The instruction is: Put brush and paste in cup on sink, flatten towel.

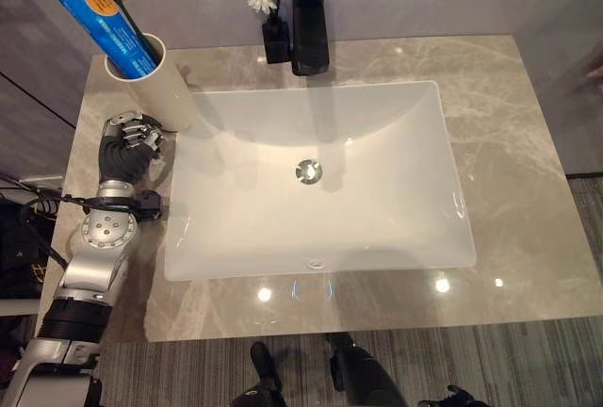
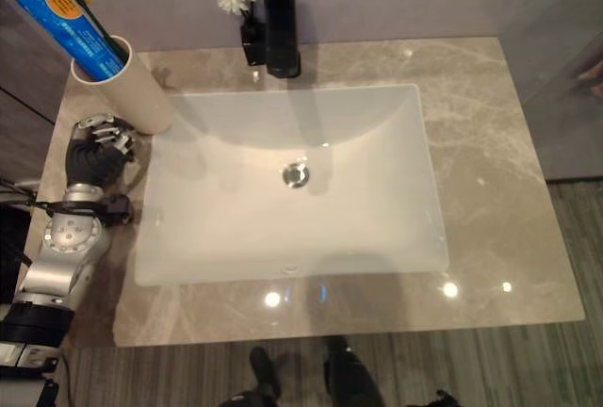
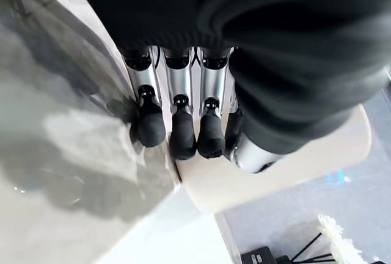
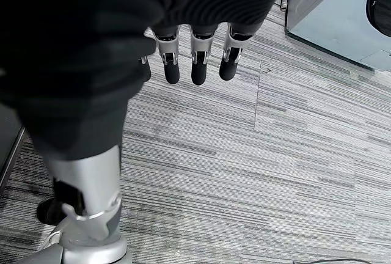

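Note:
A cream cup [image 1: 158, 89] stands on the marble counter at the basin's back left corner. A blue toothpaste tube [image 1: 98, 13] and a green toothbrush [image 1: 129, 13] stick up out of it. My left hand [image 1: 129, 141] rests on the counter just in front of the cup, fingers curled shut and holding nothing. In the left wrist view its fingertips [image 3: 183, 137] are beside the cup's wall [image 3: 287, 175]. My right hand [image 4: 198, 62] hangs open over the grey striped floor, with nothing in it.
A white rectangular basin [image 1: 415, 105] with a metal drain [image 1: 308, 170] fills the middle of the grey marble counter [image 1: 509, 124]. A black tap [image 1: 308, 21] and a small black vase of white flowers [image 1: 271, 11] stand at the back edge.

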You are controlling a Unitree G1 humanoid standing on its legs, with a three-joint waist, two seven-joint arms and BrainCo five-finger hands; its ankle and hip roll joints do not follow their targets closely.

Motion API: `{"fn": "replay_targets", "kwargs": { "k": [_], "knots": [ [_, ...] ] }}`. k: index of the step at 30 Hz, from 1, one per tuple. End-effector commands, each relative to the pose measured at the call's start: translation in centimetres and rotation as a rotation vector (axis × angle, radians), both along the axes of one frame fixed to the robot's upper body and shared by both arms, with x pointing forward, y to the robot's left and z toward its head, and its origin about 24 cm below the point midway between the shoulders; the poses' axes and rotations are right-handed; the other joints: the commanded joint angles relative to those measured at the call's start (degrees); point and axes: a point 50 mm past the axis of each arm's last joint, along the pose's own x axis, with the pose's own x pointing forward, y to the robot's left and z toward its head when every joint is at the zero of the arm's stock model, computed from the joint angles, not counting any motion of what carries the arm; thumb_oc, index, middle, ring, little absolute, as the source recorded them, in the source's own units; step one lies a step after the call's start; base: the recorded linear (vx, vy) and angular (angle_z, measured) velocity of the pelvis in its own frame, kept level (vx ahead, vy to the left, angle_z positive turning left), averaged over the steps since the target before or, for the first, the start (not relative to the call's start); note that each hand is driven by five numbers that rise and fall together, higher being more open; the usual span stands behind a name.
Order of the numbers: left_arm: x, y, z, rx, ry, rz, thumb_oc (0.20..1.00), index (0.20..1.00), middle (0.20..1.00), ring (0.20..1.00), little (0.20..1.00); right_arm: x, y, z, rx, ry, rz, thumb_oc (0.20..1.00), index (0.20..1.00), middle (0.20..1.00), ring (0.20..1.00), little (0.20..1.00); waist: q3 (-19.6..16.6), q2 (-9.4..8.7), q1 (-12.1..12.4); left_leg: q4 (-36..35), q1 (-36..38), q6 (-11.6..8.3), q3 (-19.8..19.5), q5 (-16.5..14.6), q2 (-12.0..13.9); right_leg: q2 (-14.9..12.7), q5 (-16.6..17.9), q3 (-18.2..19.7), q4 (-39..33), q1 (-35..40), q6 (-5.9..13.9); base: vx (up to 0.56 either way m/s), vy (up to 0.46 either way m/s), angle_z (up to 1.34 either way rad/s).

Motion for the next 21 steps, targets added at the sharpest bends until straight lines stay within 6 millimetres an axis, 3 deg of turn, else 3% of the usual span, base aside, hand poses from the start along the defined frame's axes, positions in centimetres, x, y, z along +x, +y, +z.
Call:
{"fn": "replay_targets", "kwargs": {
  "k": [1, 7, 14, 21],
  "knots": [
    [0.1, -1.0, -2.6, -0.037, 0.099, -0.039, 0.2, 0.2, 0.2, 0.2, 0.2, -0.6, -1.5, 0.4, -0.04, 0.039, -0.021, 1.0, 1.0, 1.0, 1.0, 1.0, 1.58, 1.88, -1.25, 0.37, 2.74, -4.38, -5.93, 3.01, 5.95, -3.45, -4.62, -0.5, 6.96, -1.07, 4.86, 0.0, 0.0, 0.0],
    [0.9, -0.9, -1.9, -0.038, 0.084, -0.02, 0.2, 0.2, 0.2, 0.2, 0.2, -0.7, -1.7, 0.4, -0.047, 0.046, -0.01, 1.0, 1.0, 1.0, 1.0, 1.0, 1.6, 1.78, -1.62, 0.37, 2.73, -4.55, -5.39, 3.26, 6.3, -2.91, -4.7, -0.18, 7.54, -1.84, 4.77, 0.0, 0.0, 0.0],
    [3.2, 0.2, -0.6, -0.018, 0.088, 0.079, 0.2, 0.2, 0.2, 0.2, 0.2, -0.5, -2.4, 0.8, -0.078, 0.043, -0.003, 1.0, 1.0, 1.0, 1.0, 1.0, 1.52, 1.99, -2.83, 0.37, 2.85, -4.95, -4.8, 3.39, 6.66, -2.16, -5.08, -0.02, 8.72, -2.67, 4.71, 0.0, -0.001, -0.01],
    [5.2, 2.9, 2.7, 0.036, 0.079, 0.236, 0.2, 0.2, 0.2, 0.2, 0.2, 0.4, -2.3, 0.9, -0.089, 0.012, 0.017, 1.0, 1.0, 1.0, 1.0, 1.0, 0.05, 1.39, -4.41, 0.37, 1.31, -5.53, -3.6, 3.74, 7.23, -1.79, -3.05, 1.05, 6.18, -3.71, 5.14, 0.0, -0.015, -0.11]
  ]
}}
